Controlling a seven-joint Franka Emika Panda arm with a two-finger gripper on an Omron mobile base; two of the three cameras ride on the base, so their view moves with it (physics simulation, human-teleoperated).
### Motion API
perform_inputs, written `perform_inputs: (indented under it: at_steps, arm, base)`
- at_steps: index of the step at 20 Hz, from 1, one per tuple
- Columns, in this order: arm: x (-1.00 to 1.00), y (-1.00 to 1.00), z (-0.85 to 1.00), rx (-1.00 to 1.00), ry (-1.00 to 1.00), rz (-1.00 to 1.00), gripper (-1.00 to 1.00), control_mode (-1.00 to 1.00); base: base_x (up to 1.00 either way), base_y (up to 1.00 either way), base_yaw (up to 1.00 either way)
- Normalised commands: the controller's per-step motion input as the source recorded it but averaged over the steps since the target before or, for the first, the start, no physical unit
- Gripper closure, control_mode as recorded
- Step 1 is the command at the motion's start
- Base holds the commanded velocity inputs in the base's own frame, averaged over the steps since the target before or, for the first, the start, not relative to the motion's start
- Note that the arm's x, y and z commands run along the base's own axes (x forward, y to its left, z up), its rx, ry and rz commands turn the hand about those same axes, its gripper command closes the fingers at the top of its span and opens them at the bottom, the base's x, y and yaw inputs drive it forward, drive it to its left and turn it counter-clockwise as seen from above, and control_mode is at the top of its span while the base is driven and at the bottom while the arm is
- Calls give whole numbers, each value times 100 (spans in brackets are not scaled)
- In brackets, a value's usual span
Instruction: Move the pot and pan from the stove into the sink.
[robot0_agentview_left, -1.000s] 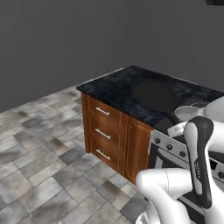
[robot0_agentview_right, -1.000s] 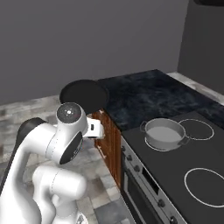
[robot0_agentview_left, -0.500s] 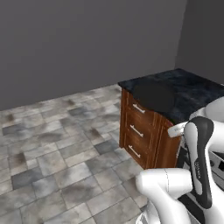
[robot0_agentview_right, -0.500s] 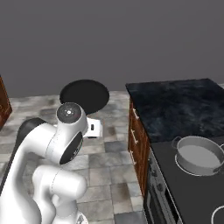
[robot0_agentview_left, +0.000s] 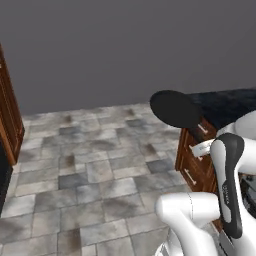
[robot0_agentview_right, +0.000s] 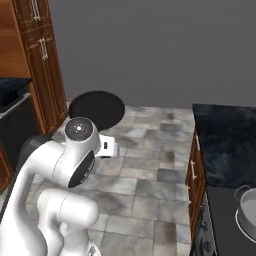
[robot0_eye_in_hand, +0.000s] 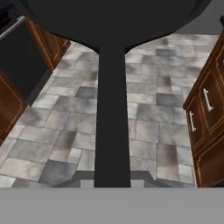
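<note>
Hand view, tool clamping pan handle, above tiled floor, wooden drawers beside.

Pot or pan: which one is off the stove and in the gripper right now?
The pan: flat, black, held up over the tiled floor by its long handle. The grey two-handled pot sits on the stove.

A grey stone-tile floor spreads across the lower frame beneath a plain dark grey wall. Wooden drawers with silver pulls sit at right under a dark speckled countertop. Tall wooden cabinets stand upper left.
</note>
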Motion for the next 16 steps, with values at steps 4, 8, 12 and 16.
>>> perform_inputs:
  at_steps: [4, 8, 12, 16]
  arm:
    - [0, 0, 0, 0, 0, 0, 100, 100]
    - [0, 0, 0, 0, 0, 0, 100, 100]
    - [0, 0, 0, 0, 0, 0, 100, 100]
    - [0, 0, 0, 0, 0, 0, 100, 100]
  base:
    - [-15, -5, 49]
    - [-15, -6, 49]
    - [-14, -5, 49]
    - [-12, -3, 50]
